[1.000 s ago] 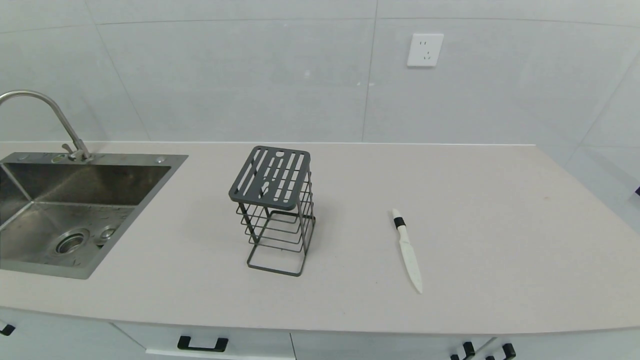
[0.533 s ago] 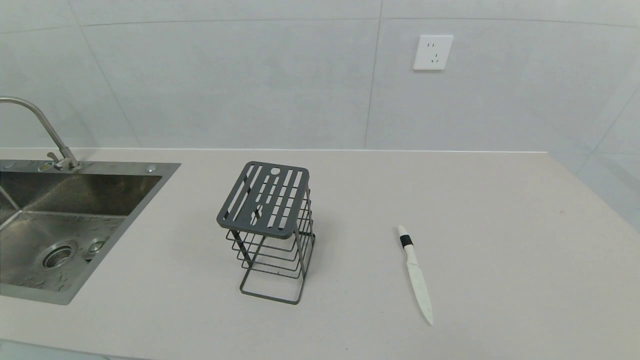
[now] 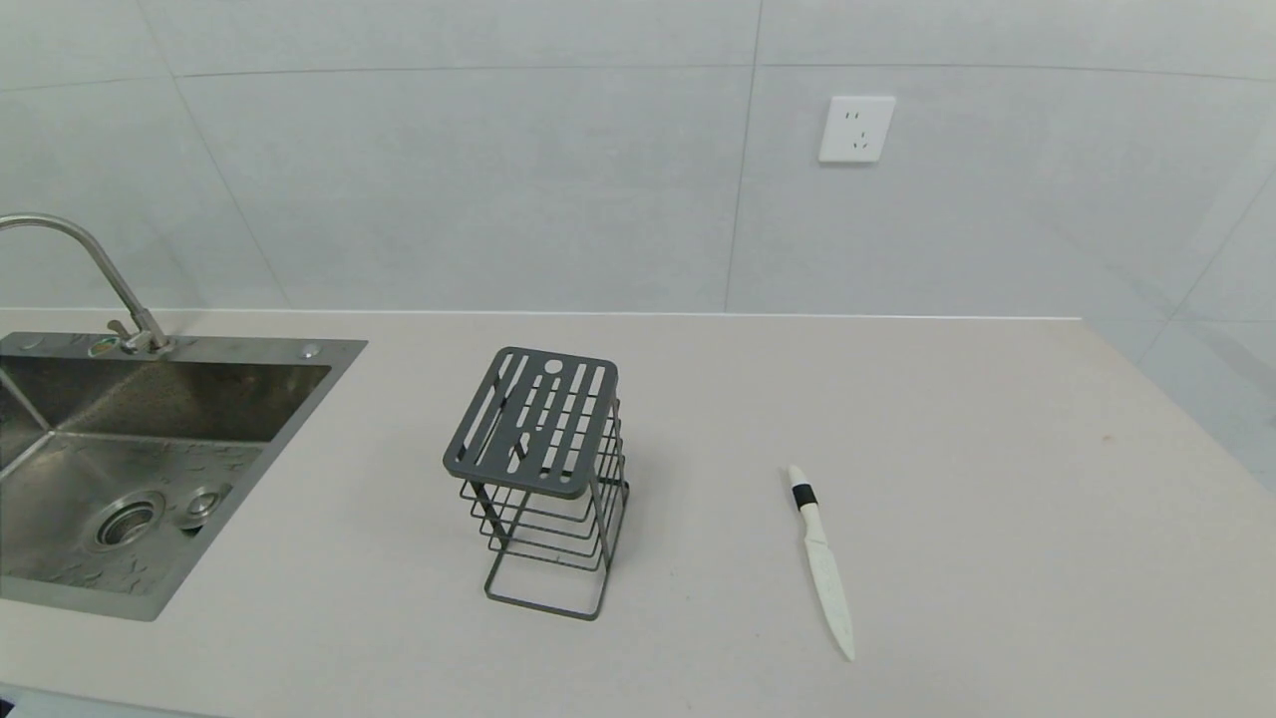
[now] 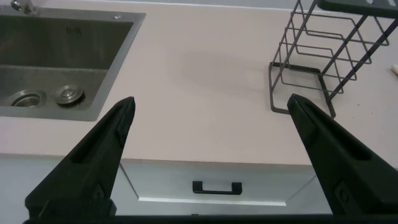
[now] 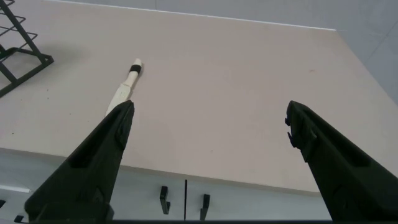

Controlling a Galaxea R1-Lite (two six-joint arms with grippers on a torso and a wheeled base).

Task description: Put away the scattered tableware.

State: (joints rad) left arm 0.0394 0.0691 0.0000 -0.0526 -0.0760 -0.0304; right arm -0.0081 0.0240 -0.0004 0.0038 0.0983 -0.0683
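Observation:
A white knife (image 3: 821,560) with a black band on its handle lies flat on the beige counter (image 3: 947,429), right of centre, tip toward the front edge. A dark grey wire knife rack (image 3: 543,469) with a slotted top plate stands upright at the middle. My left gripper (image 4: 208,118) is open, held off the counter's front edge with the rack's base (image 4: 311,68) ahead of it. My right gripper (image 5: 208,121) is open too, out past the front edge, with the knife (image 5: 124,90) lying beyond one finger. Both grippers hold nothing.
A steel sink (image 3: 60,469) with a curved tap (image 3: 90,264) is set into the counter at the left. A wall socket (image 3: 855,128) sits on the tiled wall. Drawer handles (image 4: 216,186) show under the front edge. The counter ends at the right (image 3: 1186,429).
The head camera has tilted slightly up, so the whole scene sits lower in the picture. The knife and the rack have not moved on the counter.

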